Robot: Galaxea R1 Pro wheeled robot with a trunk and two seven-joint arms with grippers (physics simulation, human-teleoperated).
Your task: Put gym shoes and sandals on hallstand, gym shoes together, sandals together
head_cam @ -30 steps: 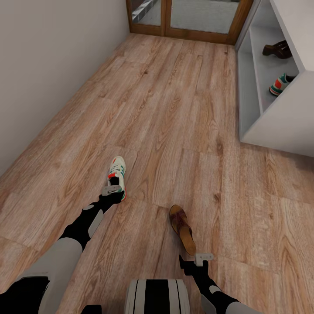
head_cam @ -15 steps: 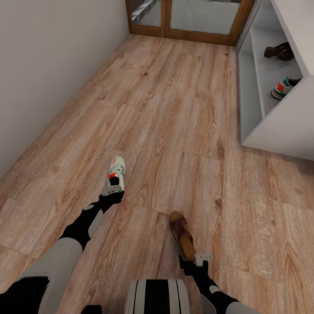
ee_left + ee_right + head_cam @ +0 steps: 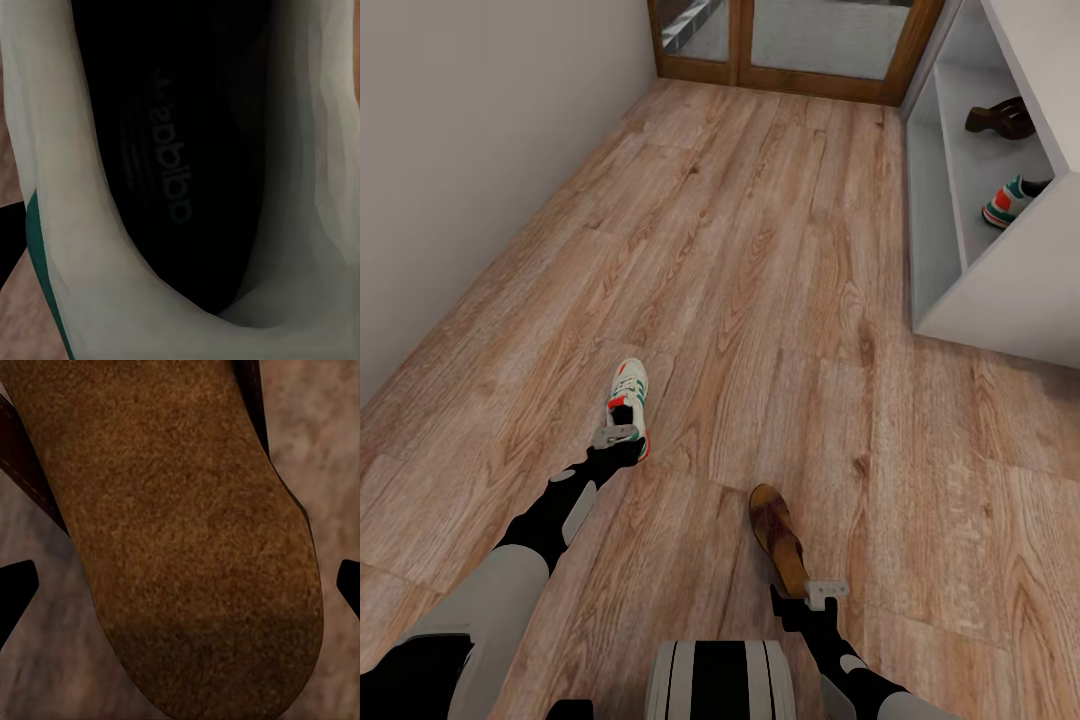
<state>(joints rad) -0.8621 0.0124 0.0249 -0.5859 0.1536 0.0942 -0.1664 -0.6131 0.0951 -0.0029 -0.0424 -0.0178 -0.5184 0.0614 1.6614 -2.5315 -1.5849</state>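
Observation:
One cream gym shoe [image 3: 628, 392] is held in my left gripper. My left gripper [image 3: 618, 438] sits at its heel. The left wrist view looks down into the gym shoe's dark insole [image 3: 161, 161], with one black fingertip [image 3: 9, 241] outside the shoe's wall. A brown sandal [image 3: 775, 532] lies on the floor with my right gripper [image 3: 808, 592] over its heel. Around the sandal's tan footbed [image 3: 180, 547] my fingertips [image 3: 15, 598] stand wide apart, open. On the hallstand [image 3: 1000, 290], a second sandal [image 3: 1002, 118] and a second gym shoe [image 3: 1010, 200] rest on a shelf.
A plain wall [image 3: 470, 150] runs along the left. At the corridor's far end stands a wood-framed glass door [image 3: 790, 45]. Open plank floor stretches between the shoes and the hallstand on the right.
The view shifted slightly a second ago, and the sandal's heel now lies closer under the right gripper. The left arm and its gym shoe are unchanged.

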